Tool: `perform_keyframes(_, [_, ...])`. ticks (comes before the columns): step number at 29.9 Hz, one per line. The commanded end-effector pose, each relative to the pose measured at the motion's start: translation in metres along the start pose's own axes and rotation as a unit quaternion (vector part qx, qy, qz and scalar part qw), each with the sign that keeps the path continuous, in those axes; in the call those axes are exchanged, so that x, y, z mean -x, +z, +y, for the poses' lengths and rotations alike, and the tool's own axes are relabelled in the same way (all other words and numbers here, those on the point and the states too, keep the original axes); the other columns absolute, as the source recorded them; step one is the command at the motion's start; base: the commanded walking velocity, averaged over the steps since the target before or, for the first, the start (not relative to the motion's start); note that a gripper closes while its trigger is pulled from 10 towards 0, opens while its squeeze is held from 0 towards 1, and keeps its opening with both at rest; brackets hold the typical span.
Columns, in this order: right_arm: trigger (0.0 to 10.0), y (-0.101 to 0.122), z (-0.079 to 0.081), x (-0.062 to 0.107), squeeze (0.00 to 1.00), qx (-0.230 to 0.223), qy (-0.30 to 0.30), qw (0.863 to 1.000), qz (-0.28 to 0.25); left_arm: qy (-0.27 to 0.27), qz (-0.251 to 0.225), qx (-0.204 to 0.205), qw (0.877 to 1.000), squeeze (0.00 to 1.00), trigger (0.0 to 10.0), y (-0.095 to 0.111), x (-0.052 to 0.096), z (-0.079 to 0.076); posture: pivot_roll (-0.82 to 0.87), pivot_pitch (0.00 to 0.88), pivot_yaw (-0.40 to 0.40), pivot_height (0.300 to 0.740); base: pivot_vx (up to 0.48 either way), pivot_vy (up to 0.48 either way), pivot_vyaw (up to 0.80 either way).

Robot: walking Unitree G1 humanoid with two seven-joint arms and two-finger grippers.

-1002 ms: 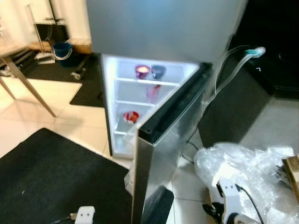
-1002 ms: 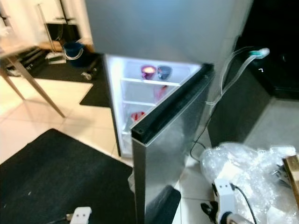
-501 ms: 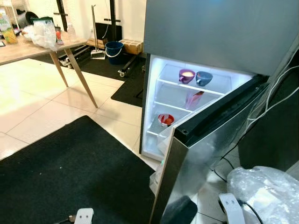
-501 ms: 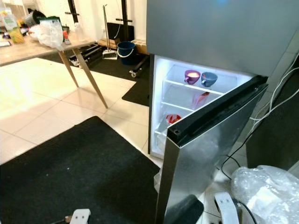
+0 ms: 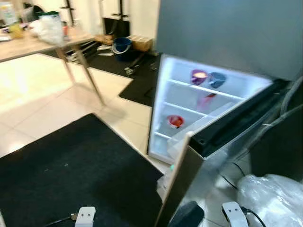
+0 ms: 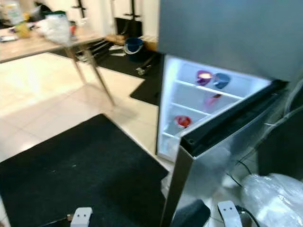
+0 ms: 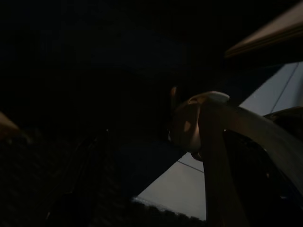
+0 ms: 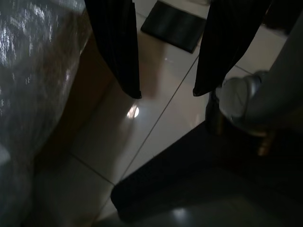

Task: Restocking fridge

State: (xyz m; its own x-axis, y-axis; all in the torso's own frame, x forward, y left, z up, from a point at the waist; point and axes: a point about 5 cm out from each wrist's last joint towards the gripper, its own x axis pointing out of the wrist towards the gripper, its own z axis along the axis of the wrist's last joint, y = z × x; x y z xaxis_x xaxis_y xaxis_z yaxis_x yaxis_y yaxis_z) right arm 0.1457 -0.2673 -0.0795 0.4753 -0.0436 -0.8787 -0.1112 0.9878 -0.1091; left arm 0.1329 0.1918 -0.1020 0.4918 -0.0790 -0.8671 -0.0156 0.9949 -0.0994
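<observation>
The fridge (image 5: 187, 106) stands with its lower compartment lit and its steel door (image 5: 222, 156) swung out towards me. On the top shelf sit a purple bowl (image 5: 199, 75) and a blue bowl (image 5: 217, 79). A pink item (image 5: 207, 101) is on the shelf below, and a red bowl (image 5: 175, 121) lower down. Both arms hang low at the bottom of the eye views. In the right wrist view, my right gripper (image 8: 166, 91) is open above the tiled floor, with nothing between its fingers. The left wrist view is very dark.
A wooden table (image 5: 33, 42) with a white bag (image 5: 47, 28) stands at the back left. A black mat (image 5: 71, 170) covers the floor before me. Crumpled clear plastic (image 5: 272, 196) lies at the lower right. A blue bucket (image 5: 121, 46) sits by the far wall.
The camera has swung left and more of the table has come into view. The fridge, its door and the bowls stand as before.
</observation>
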Motion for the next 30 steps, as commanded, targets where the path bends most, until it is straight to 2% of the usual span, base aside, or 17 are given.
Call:
perform_keyframes(1, [10.0, -0.002, -0.003, 0.001, 0.0, 0.002, -0.008, 1.0, 0.004, -0.003, 0.005, -0.002, 1.0, 0.0, 10.0, -0.001, 0.0, -0.002, 0.04, 0.0, -0.058, 0.74, 0.0, 0.0, 0.0])
perform_keyframes(14, [10.0, -0.003, -0.004, 0.001, 0.0, 0.009, -0.017, 1.0, 0.005, -0.003, 0.009, 0.001, 1.0, 0.0, 10.0, -0.004, 0.0, -0.003, 0.04, 0.0, -0.059, 0.74, 0.0, 0.0, 0.0])
perform_keyframes(16, [10.0, 0.004, -0.008, 0.001, 0.0, -0.004, -0.029, 0.999, -0.017, -0.003, 0.01, 0.001, 1.0, 0.0, 10.0, -0.005, 0.0, -0.003, 0.04, 0.0, -0.059, 0.74, 0.0, 0.0, 0.0])
perform_keyframes(18, [10.0, 0.017, -0.014, 0.002, 0.0, -0.045, -0.039, 0.997, -0.058, -0.003, 0.01, 0.001, 1.0, 0.0, 10.0, -0.005, 0.0, -0.003, 0.04, 0.0, -0.06, 0.74, 0.0, 0.0, 0.0])
perform_keyframes(19, [10.0, 0.034, -0.021, 0.004, 0.0, -0.092, -0.038, 0.989, -0.107, -0.003, 0.01, 0.002, 1.0, 0.0, 10.0, -0.005, 0.0, -0.003, 0.04, 0.0, -0.06, 0.74, 0.0, 0.0, 0.0])
perform_keyframes(20, [10.0, 0.034, -0.021, 0.004, 0.0, -0.092, -0.038, 0.989, -0.107, -0.003, 0.01, 0.002, 1.0, 0.0, 10.0, -0.005, 0.0, -0.003, 0.04, 0.0, -0.06, 0.74, 0.0, 0.0, 0.0])
perform_keyframes(22, [10.0, 0.052, -0.024, 0.005, 0.0, -0.131, -0.014, 0.979, -0.157, -0.003, 0.009, 0.002, 1.0, 0.0, 10.0, -0.005, 0.0, -0.003, 0.04, 0.0, -0.06, 0.74, 0.0, 0.0, 0.0])
perform_keyframes(23, [10.0, 0.052, -0.024, 0.005, 0.0, -0.131, -0.014, 0.979, -0.157, -0.003, 0.009, 0.002, 1.0, 0.0, 10.0, -0.005, 0.0, -0.003, 0.04, 0.0, -0.06, 0.74, 0.0, 0.0, 0.0])
perform_keyframes(26, [10.0, 0.081, -0.025, 0.009, 0.0, -0.152, 0.038, 0.963, -0.221, -0.003, 0.008, 0.003, 1.0, 0.0, 10.0, -0.004, 0.0, -0.003, 0.03, 0.0, -0.059, 0.74, 0.0, 0.0, 0.0])
perform_keyframes(29, [10.0, 0.089, -0.025, 0.01, 0.0, -0.152, 0.05, 0.959, -0.235, -0.003, 0.008, 0.002, 1.0, 0.0, 10.0, -0.003, 0.0, -0.003, 0.03, 0.0, -0.059, 0.74, 0.0, 0.0, 0.0])
perform_keyframes(30, [10.0, 0.098, -0.024, 0.011, 0.0, -0.147, 0.065, 0.955, -0.25, -0.004, 0.007, 0.003, 1.0, 0.0, 10.0, -0.003, 0.0, -0.003, 0.03, 0.0, -0.059, 0.74, 0.0, 0.0, 0.0])
